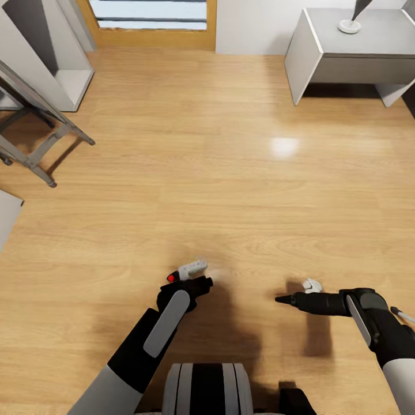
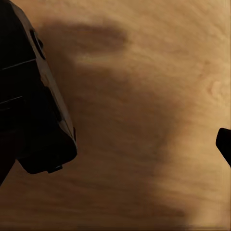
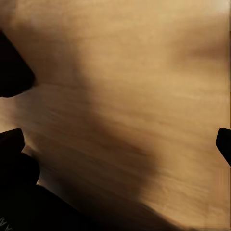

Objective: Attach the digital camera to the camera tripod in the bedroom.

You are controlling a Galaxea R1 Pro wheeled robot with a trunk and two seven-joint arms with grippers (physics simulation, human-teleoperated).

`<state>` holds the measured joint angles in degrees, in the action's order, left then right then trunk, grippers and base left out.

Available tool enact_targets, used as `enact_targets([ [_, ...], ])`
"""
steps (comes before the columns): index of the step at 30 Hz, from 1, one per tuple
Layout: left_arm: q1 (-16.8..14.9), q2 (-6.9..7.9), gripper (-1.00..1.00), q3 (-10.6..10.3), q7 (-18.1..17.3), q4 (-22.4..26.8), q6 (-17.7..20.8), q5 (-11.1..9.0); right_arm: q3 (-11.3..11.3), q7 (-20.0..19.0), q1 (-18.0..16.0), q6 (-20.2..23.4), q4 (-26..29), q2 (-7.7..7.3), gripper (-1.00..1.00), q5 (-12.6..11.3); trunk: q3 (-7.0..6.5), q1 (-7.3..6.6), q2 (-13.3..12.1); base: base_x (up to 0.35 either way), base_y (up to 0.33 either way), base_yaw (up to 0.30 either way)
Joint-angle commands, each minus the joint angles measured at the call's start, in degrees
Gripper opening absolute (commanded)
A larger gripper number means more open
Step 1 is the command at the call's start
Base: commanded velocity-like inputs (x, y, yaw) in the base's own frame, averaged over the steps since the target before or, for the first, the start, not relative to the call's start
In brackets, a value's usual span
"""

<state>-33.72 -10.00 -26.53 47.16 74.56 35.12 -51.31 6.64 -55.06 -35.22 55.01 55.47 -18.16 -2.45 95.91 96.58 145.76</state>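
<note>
The digital camera (image 1: 187, 271) shows a red button and a pale face at the tip of my left gripper (image 1: 199, 283), low over the light wood floor. In the left wrist view its black boxy body (image 2: 38, 120) lies against one side of the gripper, and one fingertip (image 2: 224, 144) shows at the far edge with floor between. My right gripper (image 1: 283, 299) points left over bare floor; its fingertips (image 3: 224, 144) stand far apart with nothing between. Grey legs of a folding frame (image 1: 40, 150) reach in from the left edge, its top out of view.
A grey bedside table (image 1: 346, 57) with a lamp base (image 1: 349, 26) stands at the back right. A wood-framed window (image 1: 150, 26) is at the back, with a white cabinet (image 1: 57, 75) to its left. Open wood floor (image 1: 202, 161) lies ahead.
</note>
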Motion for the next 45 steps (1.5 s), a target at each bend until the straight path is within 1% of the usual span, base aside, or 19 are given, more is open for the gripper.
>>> enact_targets([
  [1, -0.04, 0.00, 1.00, -0.15, 0.60, 0.08, 0.05, -0.51, 0.05, -0.36, -0.02, 0.48, 0.05, -0.17, 1.00, -0.25, 0.26, 0.01, 0.03, 0.000, 0.000, 0.000],
  [3, -0.04, 0.00, 1.00, -0.29, 0.75, 0.09, 0.02, -0.62, 0.06, -0.85, -0.02, 0.51, 0.09, -0.41, 1.00, -0.23, 0.70, 0.07, 0.06, 0.000, 0.000, 0.000],
  [10, -0.04, 0.00, 1.00, -0.50, 0.96, -0.23, -0.10, -0.90, 0.04, -1.49, -0.02, 0.37, 0.16, -0.75, 1.00, -0.18, 0.70, 0.07, 0.06, 0.000, 0.000, 0.000],
  [14, -0.04, 0.00, 1.00, -0.53, 1.11, -1.49, -0.23, -0.96, 0.01, -1.44, -0.02, 0.30, 0.16, -0.76, 1.00, -0.12, 0.70, 0.07, 0.06, 0.000, 0.000, 0.000],
  [17, -0.04, 0.00, 1.00, -0.53, 1.37, -3.30, -0.94, -0.93, -0.02, -1.35, -0.02, 0.27, 0.16, -0.73, 1.00, -0.11, 0.70, 0.07, 0.06, 0.000, 0.000, 0.000],
  [21, -0.04, 0.00, 1.00, -0.54, 1.67, -6.62, -3.80, -0.93, -0.05, -1.19, -0.01, 0.22, 0.12, -0.66, 1.00, -0.10, 0.70, 0.07, 0.06, 0.000, 0.000, 0.000],
  [24, -0.04, 0.00, 1.00, -0.54, 1.82, -9.36, -7.22, -0.96, -0.06, -1.09, -0.01, 0.20, 0.05, -0.61, 1.00, -0.07, 0.70, 0.07, 0.06, 0.000, 0.000, 0.000],
  [25, -0.04, 0.00, 1.00, -0.54, 1.89, -11.07, -9.41, -0.97, -0.08, -1.03, -0.02, 0.18, 0.03, -0.59, 1.00, -0.07, 0.70, 0.07, 0.06, 0.000, 0.000, 0.000],
  [29, -0.04, 0.00, 1.00, -0.54, 1.99, -13.98, -12.69, -1.03, -0.06, -0.97, -0.01, 0.17, -0.05, -0.57, 1.00, -0.08, 0.70, 0.07, 0.06, 0.000, 0.000, 0.000],
  [32, -0.04, 0.00, 1.00, -0.54, 2.02, -15.47, -13.97, -1.33, -0.06, -0.95, 0.00, 0.16, -0.09, -0.57, 1.00, -0.04, 0.70, 0.07, 0.06, 0.000, 0.000, 0.000],
  [35, -0.04, 0.00, 1.00, -0.54, 2.04, -16.33, -14.68, -2.05, -0.09, -0.92, 0.00, 0.13, -0.13, -0.53, 1.00, -0.03, 0.70, 0.07, 0.06, 0.000, 0.000, 0.000],
  [42, -0.03, 0.00, 1.00, -0.49, 2.05, -17.39, -15.37, -4.48, -0.13, -0.61, 0.04, 0.10, -0.18, -0.44, 1.00, -0.04, 0.70, 0.07, 0.06, 0.000, 0.000, 0.000],
  [45, -0.03, 0.00, 1.00, -0.47, 2.05, -17.57, -15.46, -4.96, -0.14, -0.54, 0.06, 0.11, -0.20, -0.41, 1.00, -0.04, 0.70, 0.07, 0.06, 0.000, 0.000, 0.000],
])
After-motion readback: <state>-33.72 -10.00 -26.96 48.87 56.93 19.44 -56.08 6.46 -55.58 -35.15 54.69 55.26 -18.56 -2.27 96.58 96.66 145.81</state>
